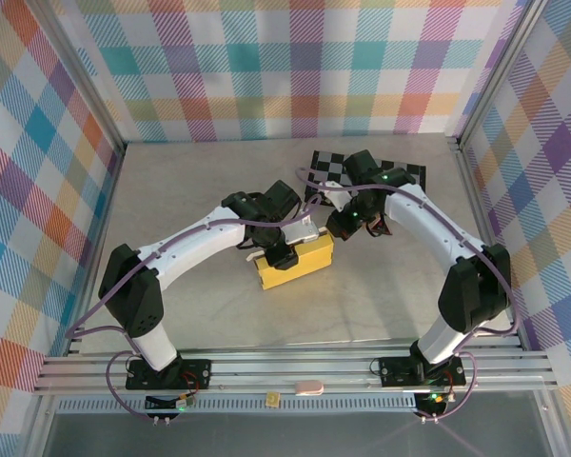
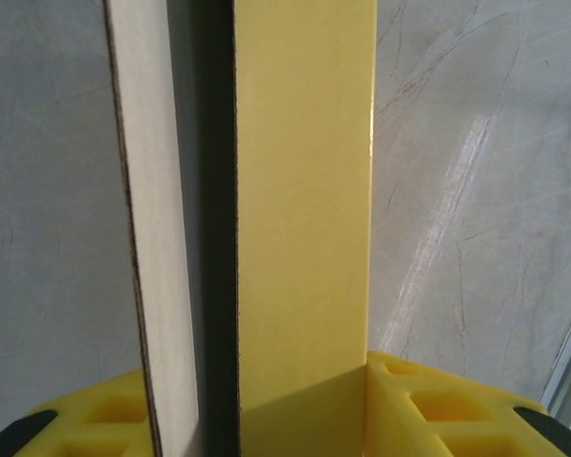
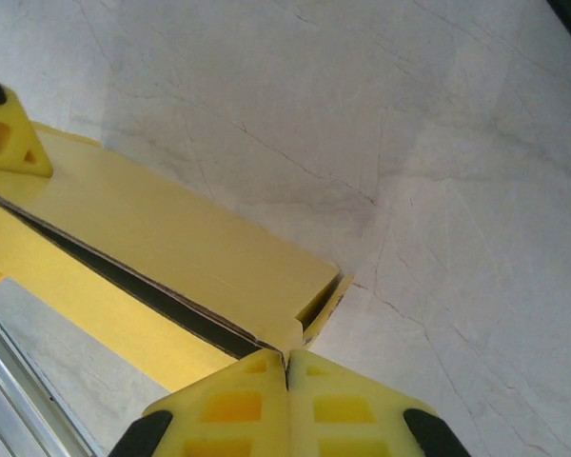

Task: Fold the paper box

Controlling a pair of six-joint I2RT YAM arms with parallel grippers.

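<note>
The mustard-yellow paper box [image 1: 300,268] lies partly folded at the table's middle. My left gripper [image 1: 287,248] comes down on its left part. In the left wrist view its jaws [image 2: 257,398] straddle an upright yellow wall [image 2: 305,190] and a white-faced panel [image 2: 157,209], still closing on both. My right gripper [image 1: 347,225] is at the box's right end. In the right wrist view its fingers [image 3: 286,369] meet on the corner of the box's top flap [image 3: 171,228]. A dark slit shows under that flap.
A black-and-white checkered board [image 1: 328,164] lies behind the right arm at the back. Plaid walls close off three sides of the grey table [image 1: 190,190]. An aluminium rail [image 1: 295,371] carries the arm bases along the near edge.
</note>
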